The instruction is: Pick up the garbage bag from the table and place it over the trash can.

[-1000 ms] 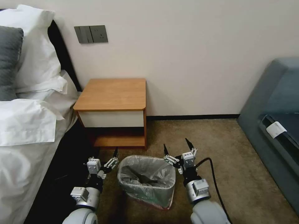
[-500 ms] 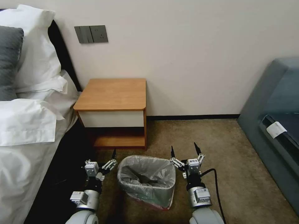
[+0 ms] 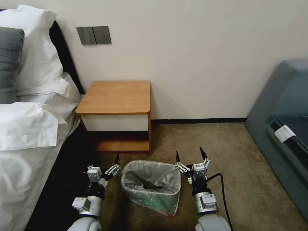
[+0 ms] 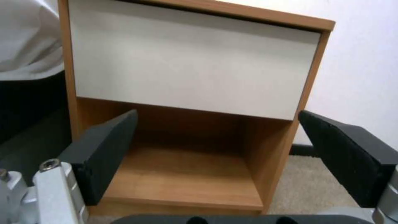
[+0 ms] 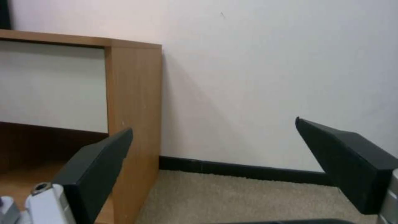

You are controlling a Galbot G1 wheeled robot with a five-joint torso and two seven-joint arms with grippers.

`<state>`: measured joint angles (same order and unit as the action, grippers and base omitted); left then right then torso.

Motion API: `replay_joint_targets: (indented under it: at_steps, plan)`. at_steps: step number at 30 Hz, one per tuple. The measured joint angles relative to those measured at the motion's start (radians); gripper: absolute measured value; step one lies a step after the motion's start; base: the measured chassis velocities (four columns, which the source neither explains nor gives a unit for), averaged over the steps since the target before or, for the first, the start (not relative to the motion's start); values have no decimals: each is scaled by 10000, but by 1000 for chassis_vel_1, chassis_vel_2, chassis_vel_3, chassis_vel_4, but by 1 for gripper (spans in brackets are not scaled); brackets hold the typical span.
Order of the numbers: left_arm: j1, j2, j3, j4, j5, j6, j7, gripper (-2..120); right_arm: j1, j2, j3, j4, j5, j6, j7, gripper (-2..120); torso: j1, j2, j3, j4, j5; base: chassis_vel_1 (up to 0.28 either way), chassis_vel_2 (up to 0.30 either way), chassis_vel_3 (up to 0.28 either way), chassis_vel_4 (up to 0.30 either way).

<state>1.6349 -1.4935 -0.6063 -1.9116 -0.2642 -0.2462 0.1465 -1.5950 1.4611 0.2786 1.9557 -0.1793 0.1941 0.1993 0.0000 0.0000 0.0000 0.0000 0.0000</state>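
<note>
The garbage bag (image 3: 150,173), thin translucent grey plastic, lines the trash can (image 3: 146,197) and folds over its rim, with a pinkish-red edge low on the front right. The bin stands on the carpet in front of the table (image 3: 115,96), whose top is bare. My left gripper (image 3: 106,163) hovers just left of the bin, open and holding nothing. My right gripper (image 3: 189,151) hovers just right of the bin, also open and holding nothing. The left wrist view looks between the left gripper's (image 4: 215,140) spread fingers at the table (image 4: 186,68). The right wrist view has the right gripper (image 5: 213,146) facing the table's side (image 5: 132,109) and the wall.
A bed with white pillows (image 3: 29,106) lies close on the left. A grey-blue sofa (image 3: 282,128) stands at the right. A black cable (image 3: 221,186) loops beside my right arm. Open carpet (image 3: 224,154) stretches between the bin and the sofa.
Over the last second both grippers drew back a little from the bin, the right one shifting rightward off the rim. Since half a second ago nothing has moved.
</note>
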Motion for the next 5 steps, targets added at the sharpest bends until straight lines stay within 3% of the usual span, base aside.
replay_joint_targets:
  at_steps: [5]
  plan:
    - [0,0,1,-4,-2,6,-3,97,2,-4,-4,1,3,-7,-3,100,0,0,0,0,0,0,0,0,0]
